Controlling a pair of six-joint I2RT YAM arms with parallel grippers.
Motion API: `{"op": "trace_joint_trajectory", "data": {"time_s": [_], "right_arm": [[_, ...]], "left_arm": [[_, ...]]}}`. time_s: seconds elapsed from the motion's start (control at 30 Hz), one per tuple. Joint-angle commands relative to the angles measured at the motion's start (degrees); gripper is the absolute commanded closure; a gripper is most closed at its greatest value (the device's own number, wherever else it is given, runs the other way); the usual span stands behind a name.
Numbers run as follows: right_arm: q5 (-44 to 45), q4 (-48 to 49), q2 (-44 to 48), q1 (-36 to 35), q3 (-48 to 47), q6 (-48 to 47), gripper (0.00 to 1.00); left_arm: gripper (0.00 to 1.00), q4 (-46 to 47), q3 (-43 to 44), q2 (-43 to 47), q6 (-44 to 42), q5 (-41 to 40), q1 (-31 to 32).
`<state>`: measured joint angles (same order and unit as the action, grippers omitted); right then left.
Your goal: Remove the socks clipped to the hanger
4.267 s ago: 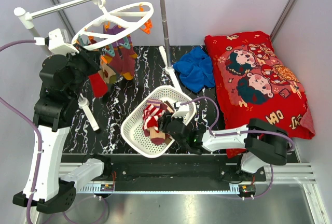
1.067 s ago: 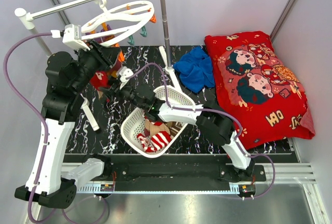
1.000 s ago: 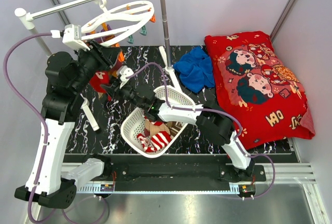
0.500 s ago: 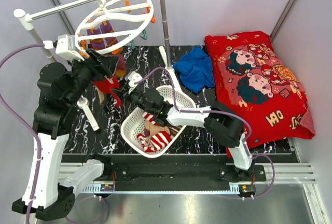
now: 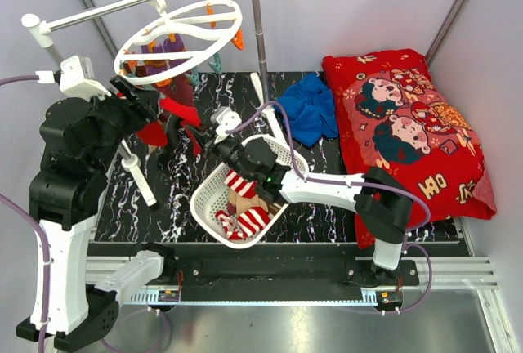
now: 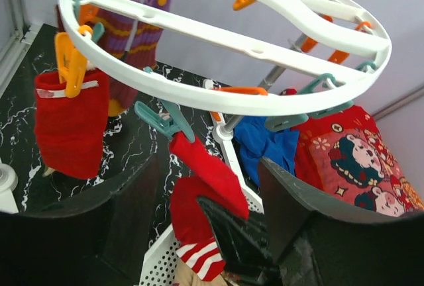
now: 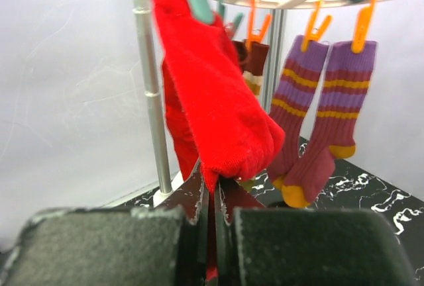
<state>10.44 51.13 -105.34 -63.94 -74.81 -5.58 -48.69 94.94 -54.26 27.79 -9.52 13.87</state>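
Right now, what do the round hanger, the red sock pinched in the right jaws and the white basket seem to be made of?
The hanger: smooth, slightly glossy white plastic, apparently moulded. The red sock: soft knitted fabric, matte, hanging in limp folds. The basket: probably rigid white plastic, its wall punched with small holes.

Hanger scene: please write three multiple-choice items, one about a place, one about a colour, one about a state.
1. The blue cloth lies: A left of the red pillow; B right of it; C on it.
2. The clip holding the slanting red sock is: A orange; B teal; C white.
3. The right gripper is: A open; B shut on nothing; C shut on the slanting red sock.
Answers: A, the top view shows it at the pillow's left edge; B, a teal clip grips the sock's top; C, both fingers press its lower end.
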Motion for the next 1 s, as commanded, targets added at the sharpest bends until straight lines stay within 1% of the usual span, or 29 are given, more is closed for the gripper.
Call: {"op": "trace_joint_trajectory", "data": {"time_s": [0.0,0.23,0.33,0.43,0.6,0.8,0.9,0.97], "right_arm": [[4.68,1.16,2.33,-3.47,0.54,-6.89,1.00],[5.38,0.63,2.16,-4.35,0.45,-6.55,1.00],[4.95,1.25,2.51,-4.52,0.89,-6.28,1.00],[4.33,2.21,3.03,-4.70,1.33,-5.75,1.00],[4.07,2.74,3.21,-5.05,1.50,-5.75,1.00],[3.98,3.53,3.65,-5.14,2.47,-5.75,1.00],[3.54,3.62,3.65,-5.23,2.56,-5.49,1.00],[3.28,3.71,3.65,-5.31,2.73,-5.31,1.00]], "left_arm": [[0.38,-1.93,3.67,-2.51,0.95,-5.15,-0.07],[0.39,-1.94,1.48,-1.11,1.21,-11.39,-0.07],[0.39,1.03,-0.44,-1.02,0.34,-10.09,-0.07],[0.39,2.36,-1.07,-1.55,1.47,-9.73,-0.07],[0.39,2.98,-0.81,-3.92,2.79,-8.85,-0.07],[0.41,3.42,-1.24,-5.85,3.06,-10.08,-0.07],[0.43,3.86,-1.86,-6.21,3.41,-11.04,-0.07],[0.46,4.30,-2.21,-6.21,3.24,-11.40,-0.07]]}}
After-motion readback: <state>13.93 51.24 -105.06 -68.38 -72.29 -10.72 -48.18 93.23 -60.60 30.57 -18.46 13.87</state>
